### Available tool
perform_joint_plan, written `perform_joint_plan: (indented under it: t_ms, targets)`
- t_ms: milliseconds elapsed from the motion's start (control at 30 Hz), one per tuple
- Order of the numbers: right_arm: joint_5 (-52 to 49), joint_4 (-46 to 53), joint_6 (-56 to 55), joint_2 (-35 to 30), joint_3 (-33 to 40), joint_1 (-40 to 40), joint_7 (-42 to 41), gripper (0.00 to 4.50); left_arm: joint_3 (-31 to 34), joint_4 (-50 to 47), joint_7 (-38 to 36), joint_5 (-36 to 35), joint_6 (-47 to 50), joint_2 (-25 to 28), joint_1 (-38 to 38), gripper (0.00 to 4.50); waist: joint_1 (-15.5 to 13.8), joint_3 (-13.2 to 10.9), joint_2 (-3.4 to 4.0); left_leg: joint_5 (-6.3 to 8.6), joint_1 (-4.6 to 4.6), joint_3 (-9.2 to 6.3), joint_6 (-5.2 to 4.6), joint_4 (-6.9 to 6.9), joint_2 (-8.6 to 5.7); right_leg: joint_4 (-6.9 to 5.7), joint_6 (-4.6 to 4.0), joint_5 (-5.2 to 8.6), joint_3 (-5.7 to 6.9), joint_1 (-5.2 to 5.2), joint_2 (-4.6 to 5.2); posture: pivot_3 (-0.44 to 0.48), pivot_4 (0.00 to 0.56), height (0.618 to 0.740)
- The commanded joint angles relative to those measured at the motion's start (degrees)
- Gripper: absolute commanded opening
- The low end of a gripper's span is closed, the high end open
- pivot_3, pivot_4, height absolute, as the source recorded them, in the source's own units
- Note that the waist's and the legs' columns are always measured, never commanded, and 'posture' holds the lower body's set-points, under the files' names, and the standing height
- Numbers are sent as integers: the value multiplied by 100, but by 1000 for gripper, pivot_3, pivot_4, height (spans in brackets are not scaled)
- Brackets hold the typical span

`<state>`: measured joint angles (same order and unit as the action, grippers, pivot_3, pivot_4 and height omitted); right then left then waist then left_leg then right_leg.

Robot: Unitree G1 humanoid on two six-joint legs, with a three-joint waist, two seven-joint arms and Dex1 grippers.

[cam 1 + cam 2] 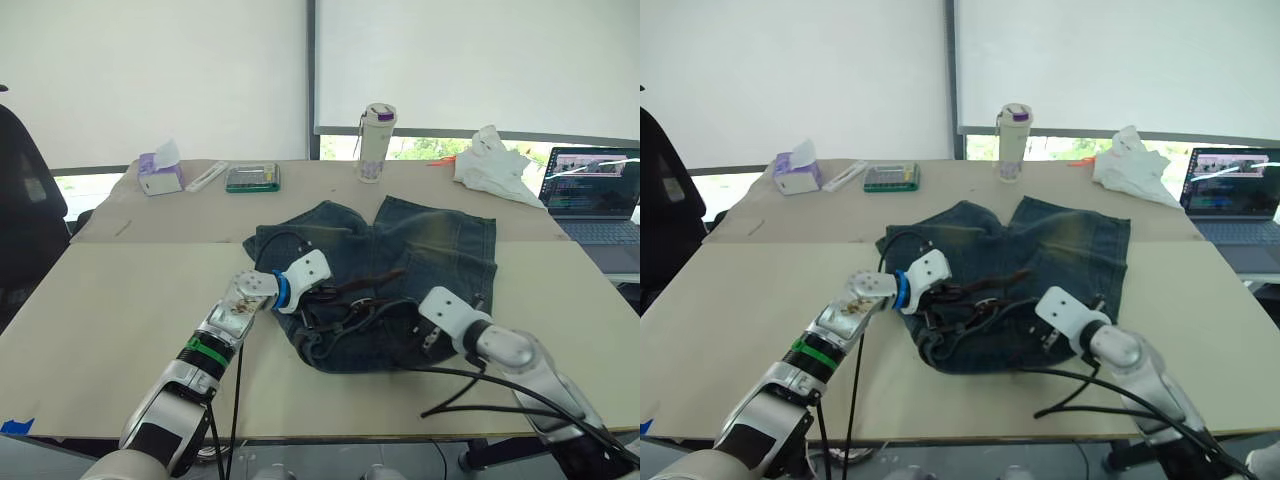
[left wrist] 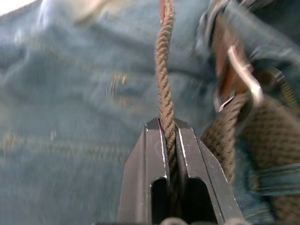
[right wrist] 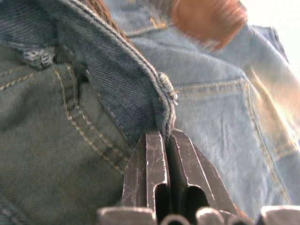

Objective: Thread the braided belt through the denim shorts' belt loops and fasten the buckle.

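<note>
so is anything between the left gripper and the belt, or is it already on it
Nothing visible stands between them. The left gripper is already shut on the braided belt, the strap running up from between its fingers. The buckle lies just beside it on the denim shorts, whose waistband fold the right gripper pinches.

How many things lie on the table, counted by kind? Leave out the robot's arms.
Shorts: 1
Belt: 1
Bottle: 1
Tissue box: 1
Green box: 1
White flat item: 1
White cloth: 1
Laptop: 1
Total: 8
</note>
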<state>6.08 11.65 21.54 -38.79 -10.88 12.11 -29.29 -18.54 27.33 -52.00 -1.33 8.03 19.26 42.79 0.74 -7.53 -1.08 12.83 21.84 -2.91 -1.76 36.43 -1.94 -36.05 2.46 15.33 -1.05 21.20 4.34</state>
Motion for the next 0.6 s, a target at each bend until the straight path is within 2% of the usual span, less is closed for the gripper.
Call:
perform_joint_plan:
  t_ms: [33, 100, 200, 300, 367, 467, 533, 600]
  targets:
    - [253, -953, -601, 425, -216, 783, 126, 15, 421, 109, 124, -27, -453, 123, 502, 0, 6, -7, -10, -1, -9, 2, 1, 0, 1, -4, -4, -3, -2, -1, -1, 0, 150, 740]
    - [115, -880, -597, 438, -89, 729, -47, 15, 420, -215, -296, -274, -314, 176, 320, 0, -5, -6, -8, -18, 9, -4, 30, -3, -2, -4, -14, -8, 3, 15, 2, 0, 150, 740]
    - [-349, -106, -305, 221, 337, 53, -489, 15, 365, -787, -762, -443, -161, 361, -53, 0, -47, 9, 17, -17, 14, -3, 29, -20, -5, 1, -13, -8, 2, 12, 10, 0, 150, 740]
    - [-848, 1049, 200, -48, 952, -1065, -803, 1042, 368, -1112, -706, -362, -237, 429, -328, 0, -107, 15, 29, -13, 23, -3, 23, -22, -7, 1, -13, -8, -3, 6, 13, 0, 150, 740]
    - [-1425, 2010, 840, 103, 1513, -1741, -770, 1794, 318, -1358, -689, -264, -569, 452, -550, 0, -132, 15, 29, -10, 31, -7, 18, -20, -4, 7, -12, -8, -3, 7, 12, 0, 150, 740]
    - [-2135, 2992, 1653, 549, 1965, -2104, -472, 2747, 234, -1371, -656, -77, -1455, 502, -869, 0, -113, 14, 30, -9, 32, -10, 18, -14, 2, 21, -12, -8, -19, 11, 17, 0, 150, 740]
    - [-2064, 3245, 1939, 708, 1834, -2021, -175, 2747, 307, -1240, -585, -83, -1916, 477, -1008, 0, -82, 18, 36, -9, 13, -4, 19, -15, 11, 15, -19, -12, -52, 6, 14, 0, 150, 740]
    - [-1552, 3288, 1948, 588, 1416, -1832, 110, 2747, 352, -1119, -607, -112, -2297, 486, -1081, 0, -53, 20, 39, -9, 2, -2, 19, -16, 15, 15, -19, -11, -58, 3, 9, 0, 150, 740]
